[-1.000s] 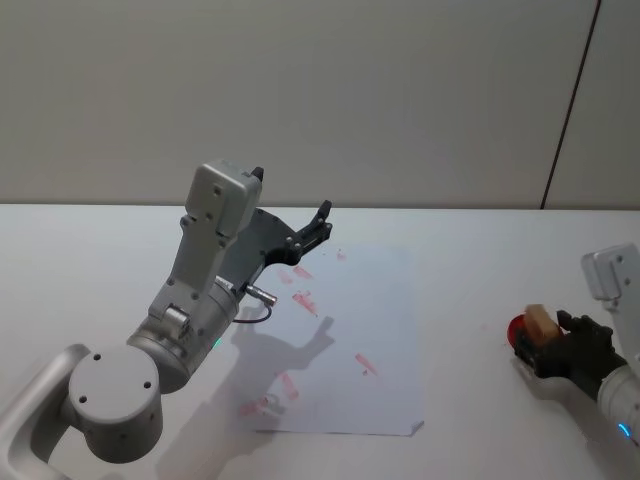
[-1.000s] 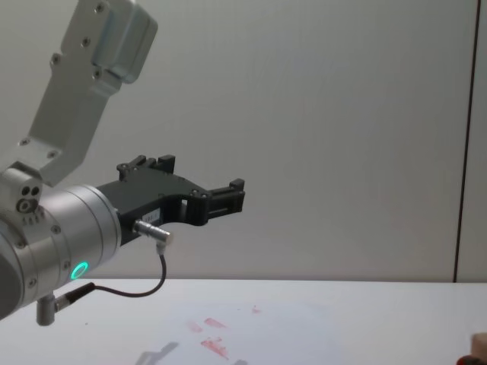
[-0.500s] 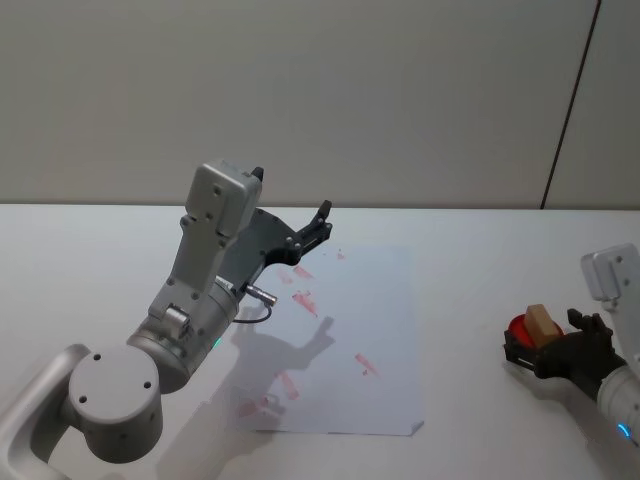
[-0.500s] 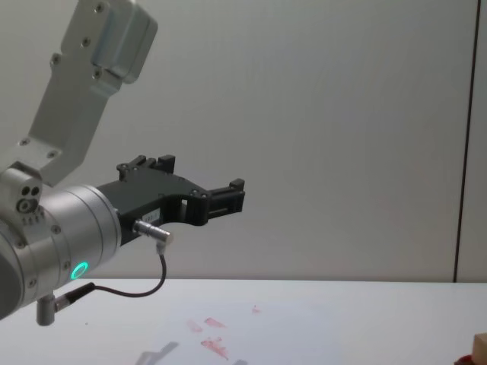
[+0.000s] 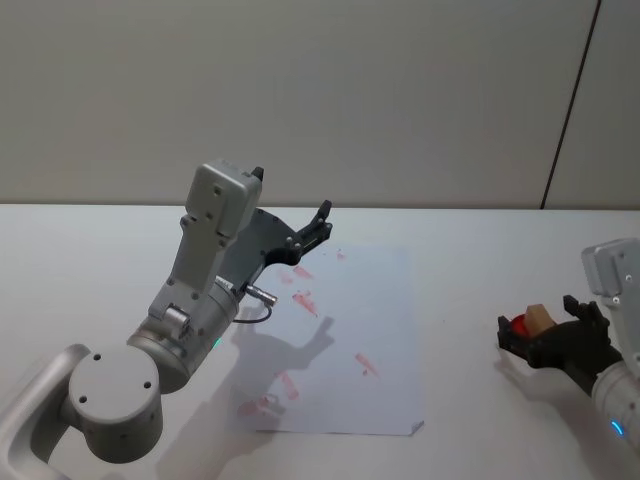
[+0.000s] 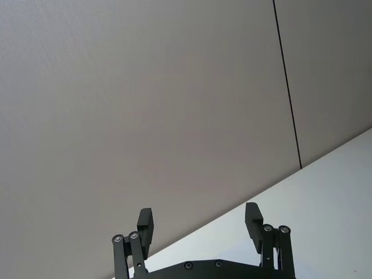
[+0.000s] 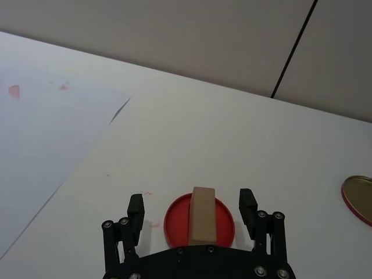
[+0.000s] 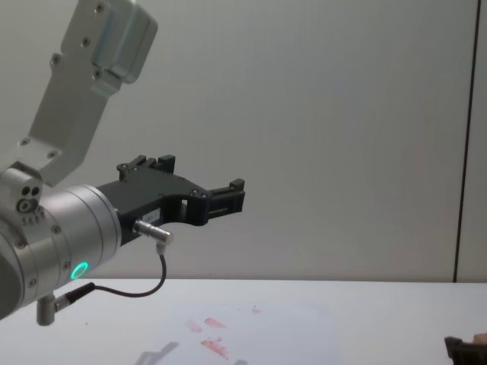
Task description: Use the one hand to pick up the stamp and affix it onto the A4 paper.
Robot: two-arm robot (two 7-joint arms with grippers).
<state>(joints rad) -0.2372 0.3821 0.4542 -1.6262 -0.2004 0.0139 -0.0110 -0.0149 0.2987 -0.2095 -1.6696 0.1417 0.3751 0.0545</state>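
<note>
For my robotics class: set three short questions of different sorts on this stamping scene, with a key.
1. True or false: the right tool is shut on the stamp.
2. Multiple choice: the stamp stands on a) the A4 paper b) a red ink pad c) the bare table.
3. Fill in: the left tool hangs in the air above the far left part of the ____.

Key: 1 false, its fingers are open on either side of the stamp; 2 b; 3 A4 paper.

Left arm (image 5: 190, 300): pale grey boxy links, silver cylindrical wrist with green ring light, black cable, black two-fingered left gripper (image 5: 322, 225). Right gripper (image 7: 192, 224): black, visible screws.
</note>
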